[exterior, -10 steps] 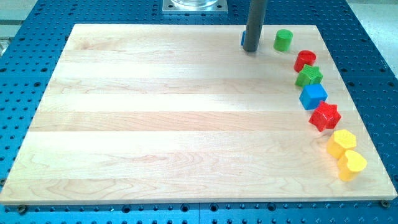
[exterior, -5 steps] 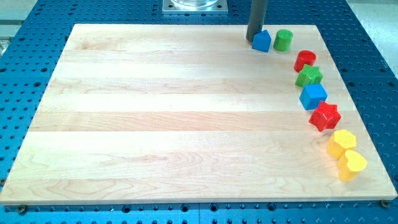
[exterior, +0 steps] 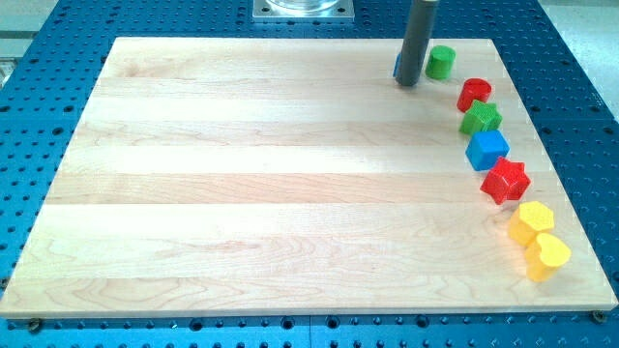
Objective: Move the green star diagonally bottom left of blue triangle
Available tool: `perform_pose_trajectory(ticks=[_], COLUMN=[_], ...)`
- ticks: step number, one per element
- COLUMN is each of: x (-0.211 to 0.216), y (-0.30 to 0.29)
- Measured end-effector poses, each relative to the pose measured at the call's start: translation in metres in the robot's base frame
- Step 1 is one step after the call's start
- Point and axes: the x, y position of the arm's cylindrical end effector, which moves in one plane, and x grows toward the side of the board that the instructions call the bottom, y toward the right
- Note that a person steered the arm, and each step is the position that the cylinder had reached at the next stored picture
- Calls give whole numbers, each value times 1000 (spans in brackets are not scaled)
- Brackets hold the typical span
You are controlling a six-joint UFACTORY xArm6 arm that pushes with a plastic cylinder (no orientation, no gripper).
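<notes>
Single camera, high, angled down from board's near edge, whole board in frame; no second view.

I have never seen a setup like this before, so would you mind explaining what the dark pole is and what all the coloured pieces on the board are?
The dark pole is the end of a robot arm. It has no hand and holds nothing; my tip only slides over the wooden board and pushes blocks. There is one camera, looking down at the board.

My tip stands near the view's top, in front of the blue triangle, which is mostly hidden, and left of the green cylinder.

Running down the view's right side are a red block, the green star, a blue cube, a red star, a yellow block and a yellow heart.

The board lies on a blue perforated table.
</notes>
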Motion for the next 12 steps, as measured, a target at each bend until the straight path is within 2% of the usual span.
perform_pose_trajectory(ticks=[2, 3, 4, 5, 7, 8, 9, 10, 11, 12], x=[0, -10, 21, 52, 26, -1, -6, 36, 98, 104], y=[-43, -39, -35, -9, 99, 102, 150, 190, 189, 180])
